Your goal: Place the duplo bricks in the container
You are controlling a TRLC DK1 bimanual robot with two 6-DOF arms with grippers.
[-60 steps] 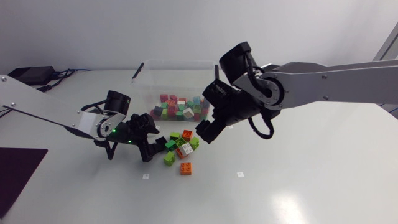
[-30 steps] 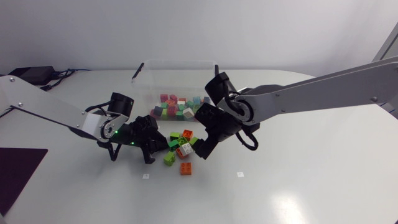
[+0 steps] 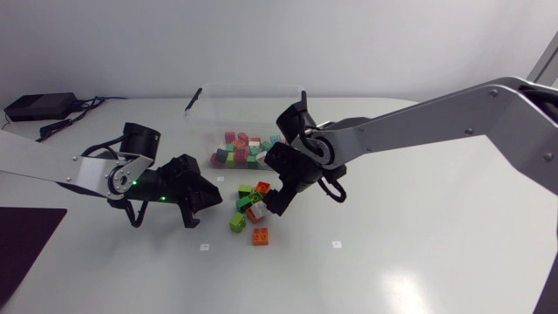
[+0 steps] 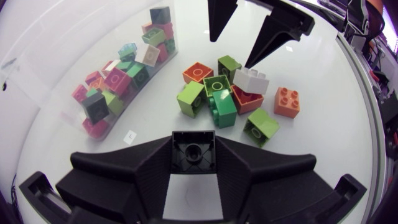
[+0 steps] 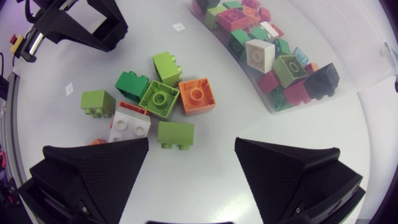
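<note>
A loose pile of duplo bricks (image 3: 253, 207) lies on the white table in front of the clear container (image 3: 248, 103), which holds several coloured bricks. My left gripper (image 3: 207, 198) sits left of the pile, shut on a black brick (image 4: 194, 151) between its fingers. My right gripper (image 3: 281, 194) hangs open just over the pile's right side. In the right wrist view the right gripper (image 5: 191, 163) is over a light green brick (image 5: 175, 134), with an orange brick (image 5: 198, 95) and a white brick (image 5: 130, 127) ahead. The left wrist view shows the right gripper (image 4: 244, 30) beyond the pile.
An orange brick (image 3: 260, 235) and a light green brick (image 3: 237, 222) lie at the pile's near edge. The container's wall (image 4: 62, 74) stands beside the pile. A black pen-like item (image 3: 192, 98) rests on the container's left rim. Three small white markers (image 3: 204, 247) are on the table.
My left gripper has shut on the black brick and pulled back to the left, away from the pile. My right arm has moved left and down toward the pile, still open.
</note>
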